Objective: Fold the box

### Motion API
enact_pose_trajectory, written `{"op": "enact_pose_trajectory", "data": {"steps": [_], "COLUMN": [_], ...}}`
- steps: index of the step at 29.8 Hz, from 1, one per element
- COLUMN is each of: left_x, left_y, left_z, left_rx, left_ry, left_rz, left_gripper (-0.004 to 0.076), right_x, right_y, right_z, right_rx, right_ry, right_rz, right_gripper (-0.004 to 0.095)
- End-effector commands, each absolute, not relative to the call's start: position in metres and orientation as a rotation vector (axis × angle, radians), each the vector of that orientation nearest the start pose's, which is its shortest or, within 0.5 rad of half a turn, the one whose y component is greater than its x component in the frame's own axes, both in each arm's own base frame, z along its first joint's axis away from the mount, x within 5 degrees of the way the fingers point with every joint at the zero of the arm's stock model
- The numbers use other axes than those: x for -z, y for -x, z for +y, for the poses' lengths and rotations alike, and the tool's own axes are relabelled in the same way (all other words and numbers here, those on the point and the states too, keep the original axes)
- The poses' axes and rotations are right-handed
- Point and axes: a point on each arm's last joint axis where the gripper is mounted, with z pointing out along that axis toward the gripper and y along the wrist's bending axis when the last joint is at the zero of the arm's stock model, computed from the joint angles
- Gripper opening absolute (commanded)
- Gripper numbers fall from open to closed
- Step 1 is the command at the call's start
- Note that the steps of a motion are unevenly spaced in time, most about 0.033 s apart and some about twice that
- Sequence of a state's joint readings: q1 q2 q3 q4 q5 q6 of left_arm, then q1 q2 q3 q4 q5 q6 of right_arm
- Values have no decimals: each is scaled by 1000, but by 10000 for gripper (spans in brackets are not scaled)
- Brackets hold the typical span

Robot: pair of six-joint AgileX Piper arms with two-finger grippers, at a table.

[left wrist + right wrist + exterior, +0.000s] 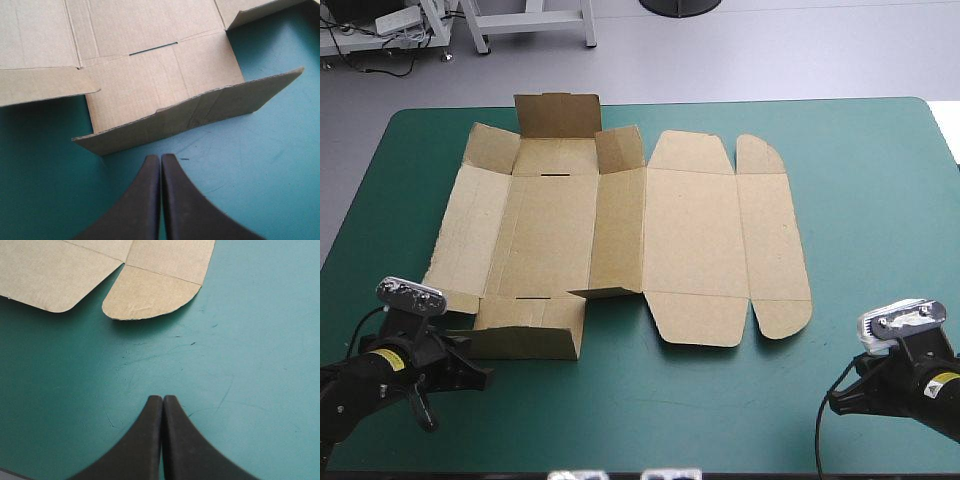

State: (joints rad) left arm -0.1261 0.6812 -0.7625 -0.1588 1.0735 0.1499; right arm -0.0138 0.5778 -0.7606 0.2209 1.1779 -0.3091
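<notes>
Down in lower corners: both jaws pinched shut, empty. Mid-frame box (690, 230): likely light, stiff board; grab half-raised flap (532, 340), lower left.

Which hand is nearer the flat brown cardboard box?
Left. The left hand sits just short of the raised near flap of the brown cardboard box; the right hand lies farther from its rounded corner flap, bare teal-green cover between.

The brown board box (620, 230), a flat cut sheet, lies in the middle of the table's teal-green cover (860, 150). The left gripper (160, 159) is by the near left corner, just before the box's raised near flap (190, 112). The right gripper (163, 399) is by the near right corner, apart from the box's round end flap (150, 297).
</notes>
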Motion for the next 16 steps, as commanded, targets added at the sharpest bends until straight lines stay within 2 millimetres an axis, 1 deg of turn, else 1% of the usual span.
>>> {"op": "enact_pose_trajectory", "data": {"steps": [1,16], "left_x": [-334,-335], "left_y": [-106,-106], "left_z": [-27,-30], "left_rx": [219,257], "left_ry": [-283,-273], "left_rz": [2383,2371], "left_gripper": [-6,-6], "right_x": [-337,-337], "right_y": [-80,-81], "right_z": [18,18], "right_rx": [-150,-146], "right_ry": [341,348], "right_rz": [2360,2357], "right_gripper": [-25,-25]}}
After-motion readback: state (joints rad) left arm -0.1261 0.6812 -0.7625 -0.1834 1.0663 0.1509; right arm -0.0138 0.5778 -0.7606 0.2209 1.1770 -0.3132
